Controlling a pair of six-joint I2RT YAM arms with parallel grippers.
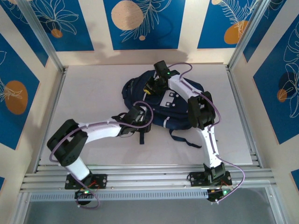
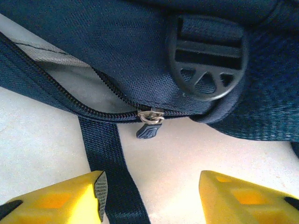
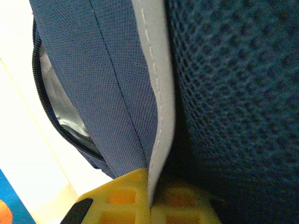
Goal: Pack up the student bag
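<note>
the student bag (image 1: pixel 133 91) is lying on the white table (image 1: pixel 93 93), toward the back. the right gripper (image 3: pixel 149 196) is pinching its pale grey seam strip (image 3: pixel 161 93). the left gripper (image 2: pixel 152 186) is hovering unclenched just short of the zip pull (image 2: pixel 149 126), a dark strap (image 2: pixel 110 158) lying between its fingers.

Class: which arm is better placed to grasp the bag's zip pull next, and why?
Left. The left gripper is open and faces the zip pull straight ahead. The right gripper is shut on the grey edge of the bag, so it is busy.
</note>
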